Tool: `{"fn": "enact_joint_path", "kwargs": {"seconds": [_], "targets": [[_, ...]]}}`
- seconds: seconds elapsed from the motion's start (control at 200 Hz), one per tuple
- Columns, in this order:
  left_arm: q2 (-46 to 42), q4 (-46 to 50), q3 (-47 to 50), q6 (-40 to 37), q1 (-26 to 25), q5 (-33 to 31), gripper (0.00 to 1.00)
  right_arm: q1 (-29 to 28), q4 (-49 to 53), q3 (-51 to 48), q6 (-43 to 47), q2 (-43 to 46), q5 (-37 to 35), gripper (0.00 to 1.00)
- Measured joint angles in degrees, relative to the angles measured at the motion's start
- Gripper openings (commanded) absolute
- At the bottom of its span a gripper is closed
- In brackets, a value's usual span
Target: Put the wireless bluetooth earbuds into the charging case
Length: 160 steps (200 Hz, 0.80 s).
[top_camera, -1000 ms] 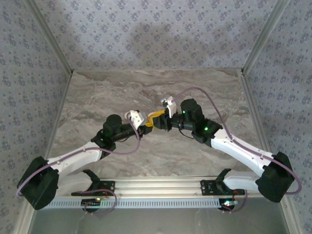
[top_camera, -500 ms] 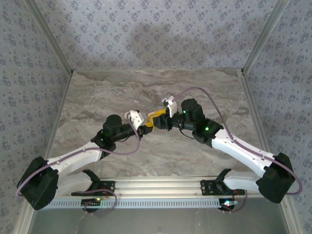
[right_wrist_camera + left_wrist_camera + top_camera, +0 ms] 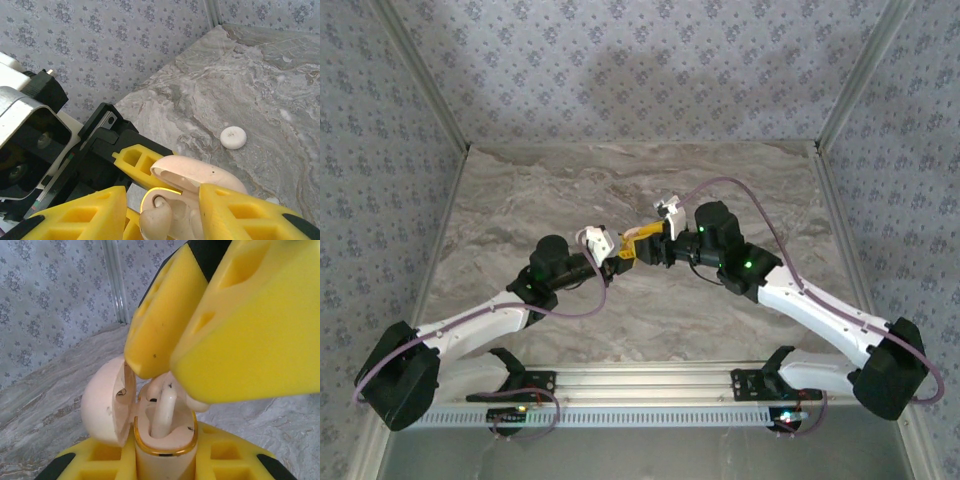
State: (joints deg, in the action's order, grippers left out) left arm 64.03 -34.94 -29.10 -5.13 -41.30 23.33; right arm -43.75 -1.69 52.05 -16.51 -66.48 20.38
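Left wrist view looks along the left gripper [image 3: 165,465], whose yellow fingers are clenched on the base of the charging case [image 3: 165,442]. The case stands upright between them with its gold-rimmed mouth up and its cream lid [image 3: 102,402] swung open toward 9 o'clock. One earbud [image 3: 162,410] stands stem-down in the hollow. The two fingers of the right gripper [image 3: 172,360] come down from 1 o'clock and hang just over the mouth. How far apart they stand is hard to read from here. Right wrist view settles that: the right gripper [image 3: 162,195] has its fingers spread, released, with the earbud [image 3: 155,220] and the open case [image 3: 200,175] in the gap between them. It also shows a flat round cream disc [image 3: 233,137] on the marble table [image 3: 260,85], at 2 o'clock from the case and apart from it. Top external view places both grippers tip to tip at the table's middle, the left gripper [image 3: 610,262] reaching in from 8 o'clock and the right gripper [image 3: 638,245] from 4 o'clock.
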Motion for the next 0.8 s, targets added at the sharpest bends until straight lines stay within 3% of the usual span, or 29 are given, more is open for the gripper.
{"fn": "enact_joint_path", "kwargs": {"seconds": [0.53, 0.8], "targets": [[-1.05, 0.17, -0.11, -1.51, -0.09, -0.68, 0.12, 0.00, 2.60, 2.73, -1.25, 3.85, -0.09, 0.46], [-1.75, 0.44, -0.11, -2.36, -0.09, -1.51, 0.12, 0.02, 6.49, 2.62, -5.70, 8.04, -0.61, 0.35]]}}
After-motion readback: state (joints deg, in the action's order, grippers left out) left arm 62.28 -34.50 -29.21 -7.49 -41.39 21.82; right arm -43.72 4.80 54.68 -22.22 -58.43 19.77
